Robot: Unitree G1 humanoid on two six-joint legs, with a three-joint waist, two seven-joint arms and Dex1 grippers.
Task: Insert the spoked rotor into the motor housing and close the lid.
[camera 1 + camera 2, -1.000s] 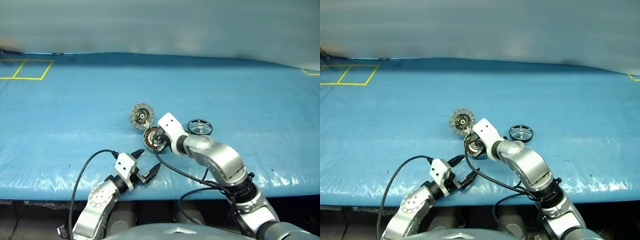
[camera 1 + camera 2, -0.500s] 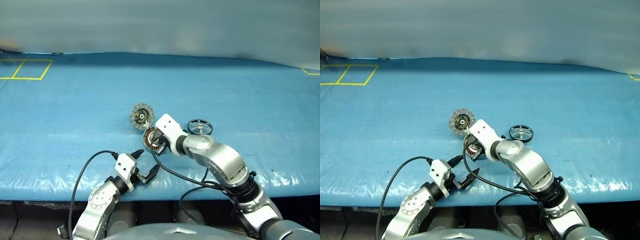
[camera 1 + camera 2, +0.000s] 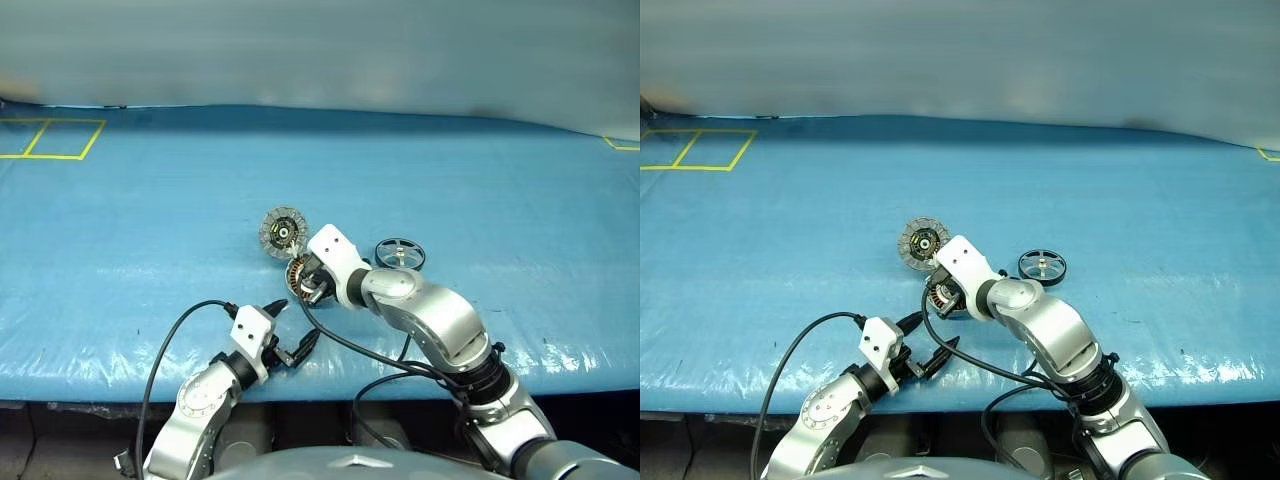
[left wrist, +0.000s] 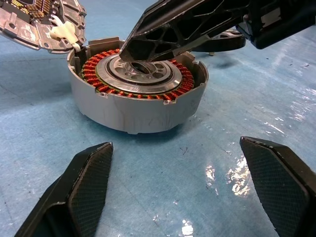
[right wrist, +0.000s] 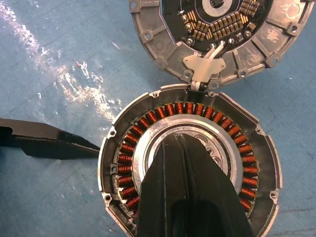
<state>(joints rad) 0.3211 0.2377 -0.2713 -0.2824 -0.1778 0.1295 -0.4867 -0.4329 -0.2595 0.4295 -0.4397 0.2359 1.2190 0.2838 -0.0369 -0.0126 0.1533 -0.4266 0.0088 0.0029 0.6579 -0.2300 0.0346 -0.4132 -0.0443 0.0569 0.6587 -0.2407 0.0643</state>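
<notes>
A: Right tool (image 5: 183, 148) pinched together, tips in housing (image 4: 136, 101) centre. Left tool (image 4: 190, 190) spread apart just beside it. Rotor (image 3: 399, 252) on counter, lid (image 3: 283, 230) open

B: Risk: tips scrape windings, or shove housing

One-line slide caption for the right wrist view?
Shut right gripper tips over the open motor housing centre, lid folded back, inner face up.
</notes>
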